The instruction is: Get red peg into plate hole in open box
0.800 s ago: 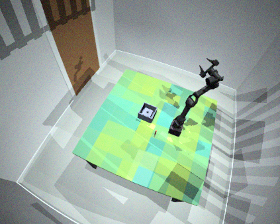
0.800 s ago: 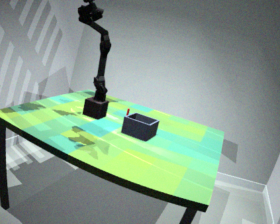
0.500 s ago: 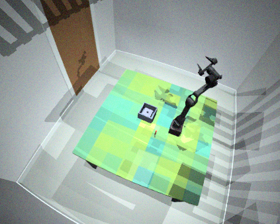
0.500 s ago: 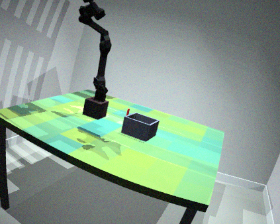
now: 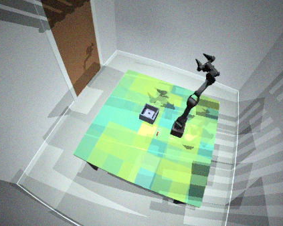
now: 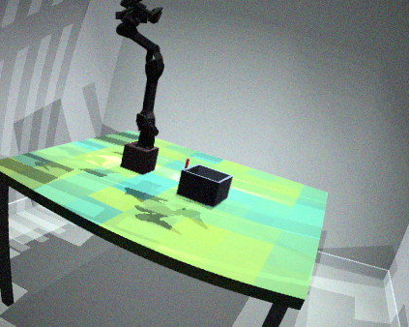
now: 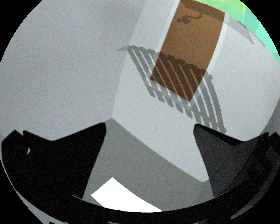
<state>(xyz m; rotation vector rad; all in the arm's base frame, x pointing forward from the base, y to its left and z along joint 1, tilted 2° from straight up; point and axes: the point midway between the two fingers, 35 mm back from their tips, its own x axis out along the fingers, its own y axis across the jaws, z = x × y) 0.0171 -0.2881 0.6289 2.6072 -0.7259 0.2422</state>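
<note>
Gripper [image 5: 201, 57] [image 6: 138, 14] [image 7: 151, 128] up high, fingers spread, nothing between! Red peg [image 5: 157, 134] [image 6: 187, 163] stands outside, at the open box's [image 5: 144, 118] [image 6: 204, 189] five o'clock from the top view.

The table [image 5: 124, 140] [image 6: 257, 232] wears patches of lime, yellow, mint and turquoise, darkest green toward five o'clock in the top view; the peg [image 5: 157, 134] [image 6: 187, 163] is red; the box [image 5: 144, 118] [image 6: 202, 188] dark slate with paler rims; the door [image 5: 74, 43] [image 7: 191, 35] brown, crossed by striped shadow; the arm [image 5: 200, 89] [image 6: 151, 92] black.
</note>
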